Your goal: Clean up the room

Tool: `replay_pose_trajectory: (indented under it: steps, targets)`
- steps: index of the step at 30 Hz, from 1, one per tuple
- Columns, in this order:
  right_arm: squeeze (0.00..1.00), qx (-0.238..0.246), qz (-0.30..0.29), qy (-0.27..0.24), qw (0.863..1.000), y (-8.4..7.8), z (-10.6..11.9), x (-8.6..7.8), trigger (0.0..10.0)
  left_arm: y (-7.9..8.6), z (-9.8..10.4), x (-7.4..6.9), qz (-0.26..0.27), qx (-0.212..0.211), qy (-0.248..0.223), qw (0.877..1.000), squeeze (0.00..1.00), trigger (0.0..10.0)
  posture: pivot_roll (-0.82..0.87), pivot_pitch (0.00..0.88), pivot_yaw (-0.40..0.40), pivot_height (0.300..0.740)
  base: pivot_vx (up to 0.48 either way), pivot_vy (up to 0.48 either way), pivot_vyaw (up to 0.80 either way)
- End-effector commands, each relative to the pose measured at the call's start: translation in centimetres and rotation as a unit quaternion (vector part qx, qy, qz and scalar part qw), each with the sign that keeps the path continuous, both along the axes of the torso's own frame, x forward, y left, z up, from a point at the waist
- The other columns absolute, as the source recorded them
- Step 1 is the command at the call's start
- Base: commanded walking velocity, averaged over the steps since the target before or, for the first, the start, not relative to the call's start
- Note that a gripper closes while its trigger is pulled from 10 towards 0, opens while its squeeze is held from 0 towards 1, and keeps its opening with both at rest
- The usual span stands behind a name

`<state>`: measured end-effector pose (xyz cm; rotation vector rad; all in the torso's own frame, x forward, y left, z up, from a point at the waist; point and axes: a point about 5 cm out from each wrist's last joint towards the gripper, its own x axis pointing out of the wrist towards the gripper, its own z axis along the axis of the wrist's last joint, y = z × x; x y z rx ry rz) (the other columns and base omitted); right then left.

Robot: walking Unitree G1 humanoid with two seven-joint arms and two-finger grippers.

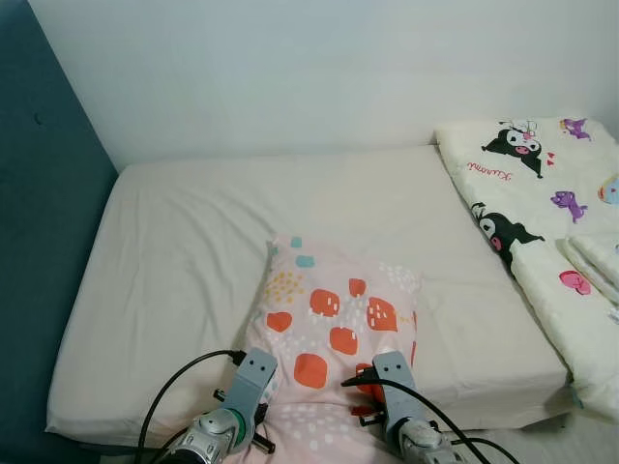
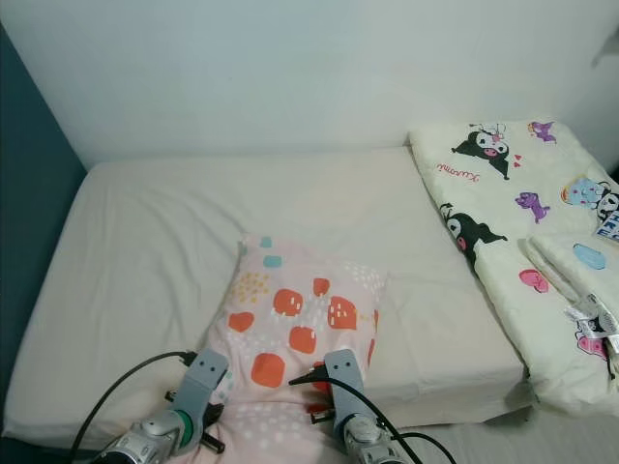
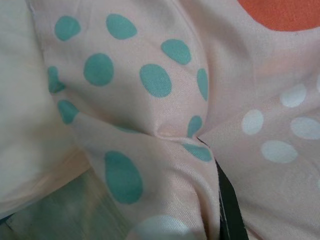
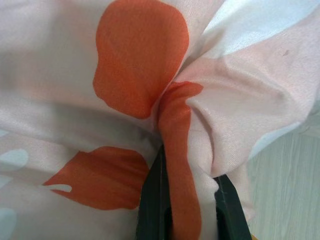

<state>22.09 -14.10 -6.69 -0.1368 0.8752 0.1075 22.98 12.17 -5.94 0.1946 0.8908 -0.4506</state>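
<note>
At lower centre, a pink pillow with orange patches and teal dots (image 1: 334, 329) lies on the cream-sheeted bed (image 1: 174, 261). The left gripper (image 1: 253, 379) seems clamped on its near-left edge; the right gripper (image 4: 192, 200) pinches a fold.

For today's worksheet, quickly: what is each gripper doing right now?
Left gripper: shut on the pillow, fabric bunched around its fingers.
Right gripper: shut on the pillow, a fold pinched between its fingers.
</note>
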Motion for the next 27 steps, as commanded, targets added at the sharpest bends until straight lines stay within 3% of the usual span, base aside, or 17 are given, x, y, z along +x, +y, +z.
replay_pose_trajectory:
  steps: [1,27]
  targets:
    - [0.0,-0.013,-0.005,0.038,0.999,-0.85,-1.08,-1.77,10.0,0.51,-0.95,-1.4,0.002,0.013,0.032,0.999,0.0,10.0,0.03,0.054,0.029,0.74,0.0,0.0,0.0]
    - [0.0,-0.007,-0.01,0.04,0.999,-0.85,-1.07,-1.75,10.0,0.69,-0.88,-1.26,0.003,0.016,0.03,0.999,0.0,10.0,0.03,0.055,0.03,0.74,0.0,0.0,0.0]
